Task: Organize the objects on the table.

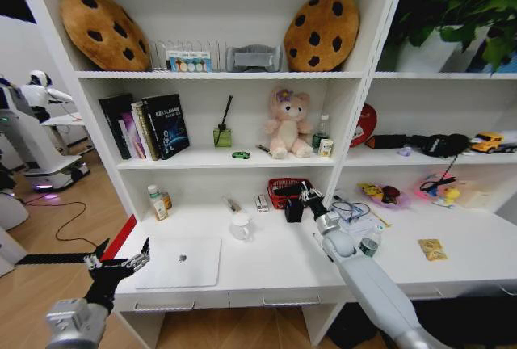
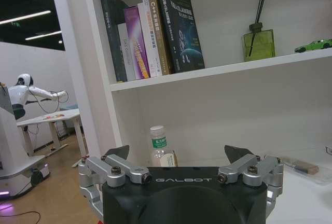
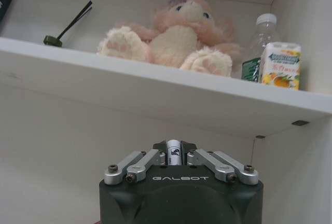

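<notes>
Your white worktop (image 1: pixel 266 264) carries laptop (image 1: pixel 179 262), mug (image 1: pixel 240 226), basket (image 1: pixel 284 190); right gripper (image 1: pixel 300 201) jaws clamp a pen (image 3: pixel 173 153) there, left gripper (image 1: pixel 119 267) jaws apart.

The closed silver laptop (image 1: pixel 178 262) lay flat at the table's (image 1: pixel 266 272) front left. A green-labelled bottle (image 1: pixel 370 243) stood right; a yellow packet (image 1: pixel 432 249) lay beyond it.
</notes>
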### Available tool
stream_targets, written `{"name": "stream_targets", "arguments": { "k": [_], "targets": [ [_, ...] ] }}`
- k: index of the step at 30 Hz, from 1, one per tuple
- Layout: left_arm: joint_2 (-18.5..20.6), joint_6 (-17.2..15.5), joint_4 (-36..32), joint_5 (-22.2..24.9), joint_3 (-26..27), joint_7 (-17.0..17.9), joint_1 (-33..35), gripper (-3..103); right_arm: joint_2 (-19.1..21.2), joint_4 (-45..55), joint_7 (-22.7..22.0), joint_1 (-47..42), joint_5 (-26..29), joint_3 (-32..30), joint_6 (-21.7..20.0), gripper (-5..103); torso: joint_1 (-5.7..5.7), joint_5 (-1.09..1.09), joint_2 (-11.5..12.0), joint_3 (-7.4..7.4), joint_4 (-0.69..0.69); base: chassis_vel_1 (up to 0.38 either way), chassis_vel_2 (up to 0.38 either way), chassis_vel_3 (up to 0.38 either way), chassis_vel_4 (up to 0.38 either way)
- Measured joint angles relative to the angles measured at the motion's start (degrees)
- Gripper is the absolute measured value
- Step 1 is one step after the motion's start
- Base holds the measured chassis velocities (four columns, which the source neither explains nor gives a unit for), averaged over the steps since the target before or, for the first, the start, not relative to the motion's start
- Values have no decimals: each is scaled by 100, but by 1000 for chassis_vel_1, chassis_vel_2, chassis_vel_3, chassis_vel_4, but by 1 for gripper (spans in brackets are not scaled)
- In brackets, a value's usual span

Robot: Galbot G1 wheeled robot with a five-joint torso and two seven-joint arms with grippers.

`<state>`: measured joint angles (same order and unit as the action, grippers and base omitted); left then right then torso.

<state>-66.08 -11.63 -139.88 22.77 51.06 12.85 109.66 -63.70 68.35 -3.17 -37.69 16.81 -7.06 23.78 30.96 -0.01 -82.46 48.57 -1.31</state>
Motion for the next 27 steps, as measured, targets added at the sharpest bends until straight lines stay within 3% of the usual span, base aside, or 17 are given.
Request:
{"name": "stream_targets", "arguments": {
  "k": [8, 13, 22, 27],
  "targets": [
    [0, 0, 0, 0, 0, 0, 0, 100, -316, -820, -34, 385, -137, 126, 291, 13, 0, 0, 0, -1, -2, 0, 0, 0, 0],
    [0, 0, 0, 0, 0, 0, 0, 100, -704, -1694, 106, 715, -248, 143, 700, 13, 0, 1, 0, -1, -1, 0, 0, 0, 0],
    [0, 0, 0, 0, 0, 0, 0, 100, -743, -2099, 179, 957, -32, 168, 614, 10, 0, 0, 0, -1, -1, 0, 0, 0, 0],
    [0, 0, 0, 0, 0, 0, 0, 100, -724, -2144, 255, 975, 108, 193, 565, 22, 0, 1, 0, -1, -2, 0, 0, 0, 0]
  ]
}}
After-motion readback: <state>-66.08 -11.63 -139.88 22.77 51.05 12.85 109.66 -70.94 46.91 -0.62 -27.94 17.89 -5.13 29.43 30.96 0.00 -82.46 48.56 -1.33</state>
